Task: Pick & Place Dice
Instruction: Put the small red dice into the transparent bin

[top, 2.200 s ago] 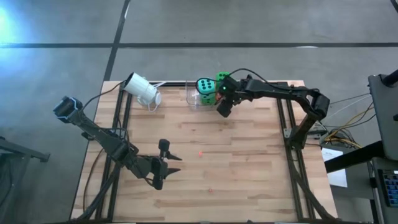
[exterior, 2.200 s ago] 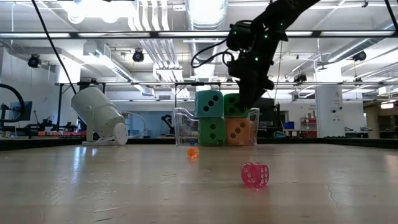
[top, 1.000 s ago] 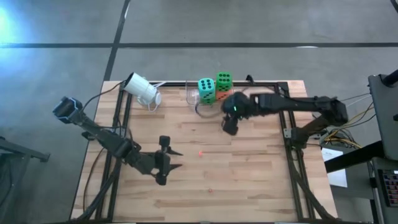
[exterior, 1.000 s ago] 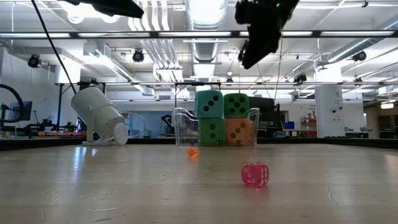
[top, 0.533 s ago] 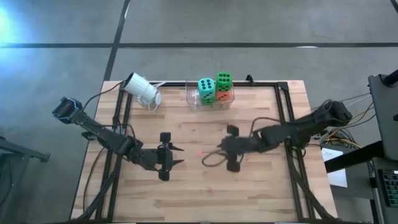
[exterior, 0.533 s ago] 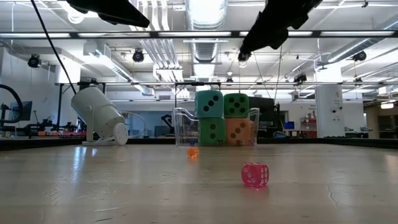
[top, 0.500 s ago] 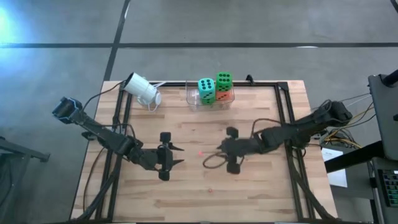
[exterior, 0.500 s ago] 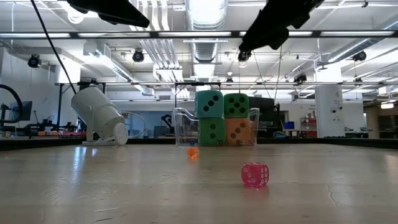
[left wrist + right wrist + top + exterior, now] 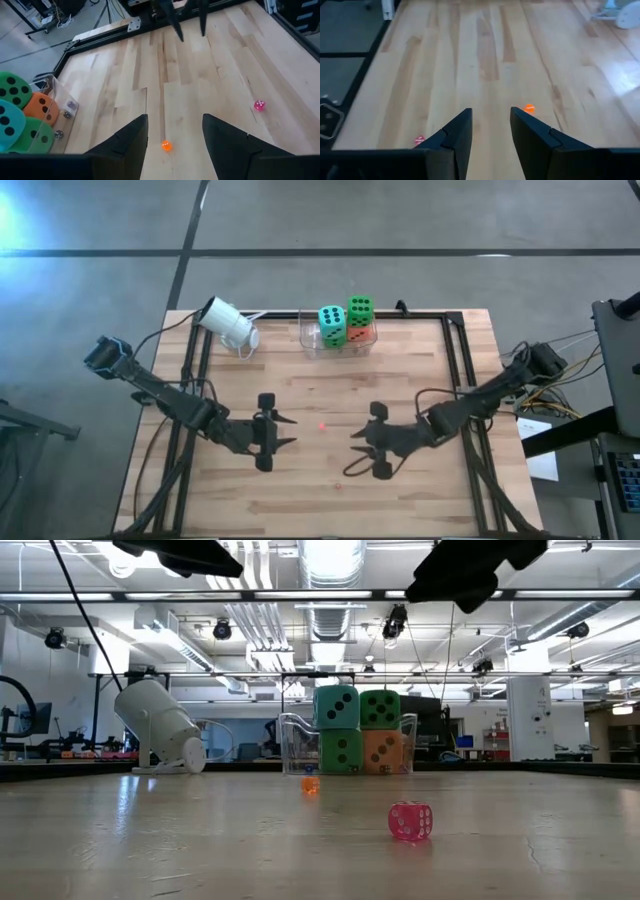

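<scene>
desk (image 9: pixel 420 380): wooden, lab behind.
big dice (image 9: pixel 345 323): stacked in the clear tub (image 9: pixel 290 735), apparently sorted.
tiny dice: orange one (image 9: pixel 166 145), pink one (image 9: pixel 259 105), loose mid-desk.
left gripper (image 9: pixel 281 430): jaws spread, empty, facing the orange one.
right gripper (image 9: pixel 358 449): jaws apart, empty, likely lining up too.

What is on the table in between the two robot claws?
From above, the left gripper and right gripper face each other, both open and empty. Only the tiny orange die sits on the bare wood between them; the pink die lies nearer the front.

Count of things on the table

Four big dice (image 9: pixel 361 729), two tiny dice (image 9: pixel 410 821), one clear box (image 9: pixel 292 745), one white lamp (image 9: pixel 228 324), two grippers (image 9: pixel 275 431).
</scene>
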